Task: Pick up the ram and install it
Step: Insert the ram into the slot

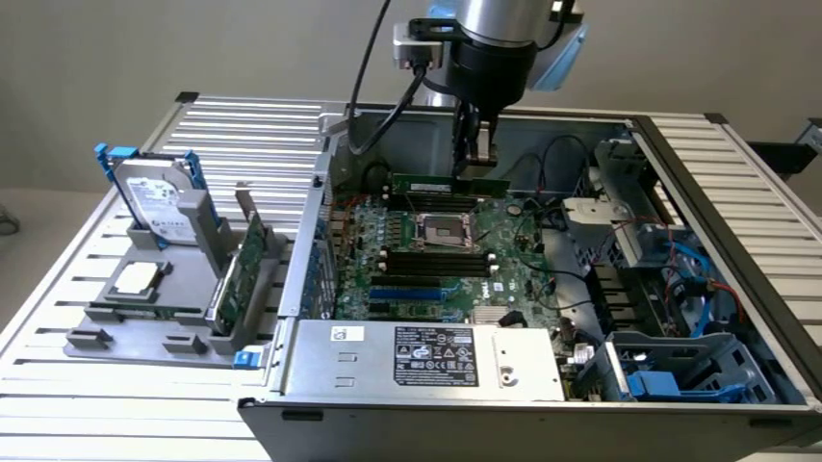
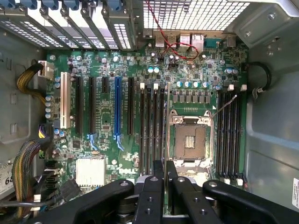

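The ram (image 1: 430,183) is a long narrow green stick, held level above the motherboard (image 1: 424,289) inside the open computer case. My gripper (image 1: 478,171) comes straight down from above and is shut on the stick near its end on the exterior view's right. In the wrist view the ram (image 2: 167,130) shows edge-on as a thin line running out from between my black fingers (image 2: 152,191). That line lies over the black memory slots (image 2: 152,121), right beside the empty processor socket (image 2: 190,140). Whether the stick touches a slot cannot be told.
A grey stand on the exterior view's left holds an upright hard drive (image 1: 161,207), a green expansion card (image 1: 244,269) and a square silver chip (image 1: 135,279). The power supply (image 1: 424,351) sits at the case's near side. Cables and blue drive bays (image 1: 668,380) crowd the right.
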Controlling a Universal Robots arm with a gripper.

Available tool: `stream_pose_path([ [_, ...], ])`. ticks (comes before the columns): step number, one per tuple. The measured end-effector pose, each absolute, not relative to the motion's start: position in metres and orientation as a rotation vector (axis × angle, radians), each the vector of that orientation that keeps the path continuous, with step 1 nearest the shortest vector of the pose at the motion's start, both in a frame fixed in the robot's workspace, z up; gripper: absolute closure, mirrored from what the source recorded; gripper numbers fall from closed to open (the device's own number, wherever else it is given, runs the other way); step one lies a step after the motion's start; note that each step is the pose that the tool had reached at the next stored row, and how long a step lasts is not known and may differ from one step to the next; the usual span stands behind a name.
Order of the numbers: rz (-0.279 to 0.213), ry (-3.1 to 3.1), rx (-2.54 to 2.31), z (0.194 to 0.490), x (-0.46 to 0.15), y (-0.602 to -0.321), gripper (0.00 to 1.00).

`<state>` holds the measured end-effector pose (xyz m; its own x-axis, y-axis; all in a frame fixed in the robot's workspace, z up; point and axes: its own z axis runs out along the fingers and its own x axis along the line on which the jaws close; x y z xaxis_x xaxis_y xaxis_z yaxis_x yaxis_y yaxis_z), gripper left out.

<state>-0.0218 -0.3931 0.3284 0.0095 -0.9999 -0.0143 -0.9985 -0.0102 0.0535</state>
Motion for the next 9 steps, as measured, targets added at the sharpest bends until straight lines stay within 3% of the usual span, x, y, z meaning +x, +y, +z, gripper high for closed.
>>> stream_pose_path([
  [9,-0.074,-2.191,2.212,0.3206,-0.0228,-0.3931,0.86],
])
